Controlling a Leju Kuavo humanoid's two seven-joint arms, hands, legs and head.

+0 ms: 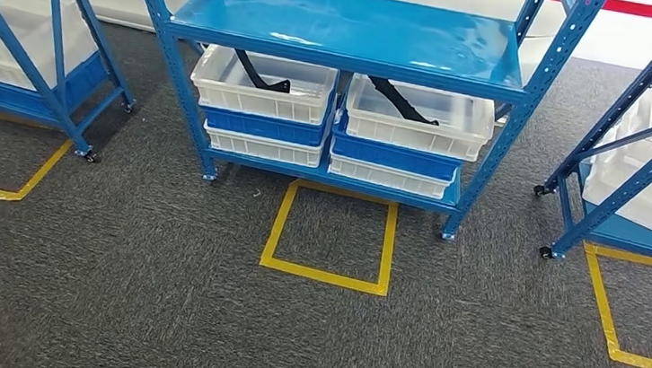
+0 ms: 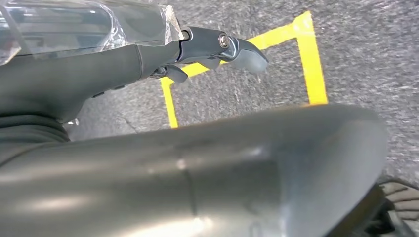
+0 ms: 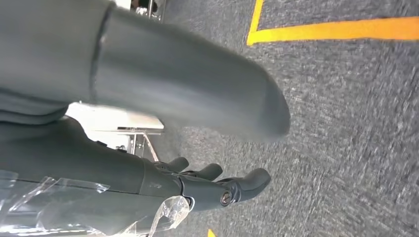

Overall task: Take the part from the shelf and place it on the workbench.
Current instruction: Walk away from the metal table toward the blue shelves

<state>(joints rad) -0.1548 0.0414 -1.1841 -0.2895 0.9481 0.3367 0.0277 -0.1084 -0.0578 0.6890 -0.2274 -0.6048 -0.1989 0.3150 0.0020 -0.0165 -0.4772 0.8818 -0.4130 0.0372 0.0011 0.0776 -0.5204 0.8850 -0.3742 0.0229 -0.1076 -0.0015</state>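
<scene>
Two curved black parts [image 1: 261, 74] in white plastic bins [image 1: 264, 88] | glossy blue shelf [image 1: 356, 26] | both hands [image 2: 217, 49] seemingly loose, holding nothing

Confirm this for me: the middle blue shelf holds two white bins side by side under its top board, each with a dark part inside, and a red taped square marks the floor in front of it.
One detail is off: the taped square on the floor is yellow, not red, as the head view shows. The rest stands: the middle blue shelf holds two white bins side by side, the left bin and the right bin, each with a dark part, and, inside.
</scene>
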